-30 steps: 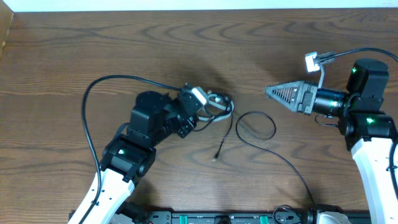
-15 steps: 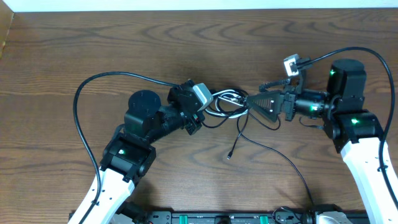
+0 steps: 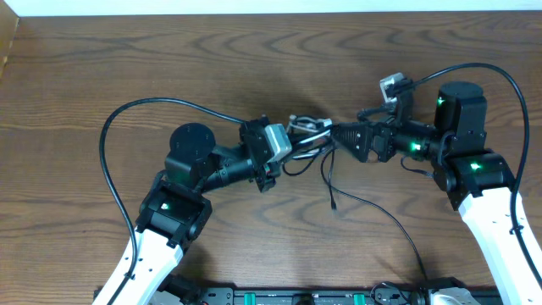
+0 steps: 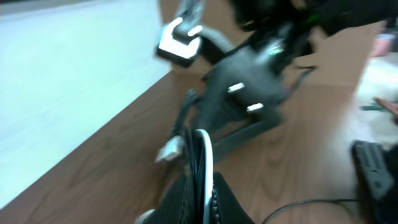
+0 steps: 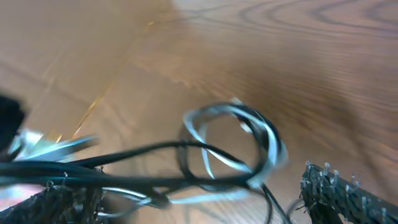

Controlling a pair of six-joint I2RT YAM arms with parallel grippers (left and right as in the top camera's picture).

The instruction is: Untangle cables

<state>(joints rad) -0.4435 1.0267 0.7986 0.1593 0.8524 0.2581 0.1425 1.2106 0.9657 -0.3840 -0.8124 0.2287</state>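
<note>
**Both arms meet over the tangle at mid-bench**

Around the work we see a bare wooden bench (image 3: 169, 51), a pale strip (image 3: 254, 7) along its far edge and a black rail (image 3: 305, 296) with green parts along its near edge. A thick black wire (image 3: 114, 135) loops out from the left arm, and another (image 3: 500, 72) arches over the right arm. Both lie well apart from the tangle.

The two arms themselves crowd the spot. From overhead their wrists point at each other, and the white camera block (image 3: 275, 140) on the left wrist covers part of the bundle. In the left wrist view the right arm's dark body (image 4: 249, 68) fills the background, blurred.

The cables (image 3: 309, 135) sit in a small knot of black cords and whitish strands between the two arms, near the middle of the bench. The left end effector (image 3: 292, 144) is pressed together on them. Its wrist view shows a black cord and a white strand pinched between the fingers (image 4: 186, 199).

The right end effector (image 3: 339, 135) is spread wide, just beside the knot. In its own view the fingers (image 5: 339, 190) stand at either lower corner, with a loop of black and whitish strands (image 5: 233, 143) lying between them. We cannot tell whether either finger touches it.

One loose cord (image 3: 381, 216) trails from the knot toward the near edge, and a short end with a small plug tip (image 3: 336, 206) hangs in the air below the knot
</note>
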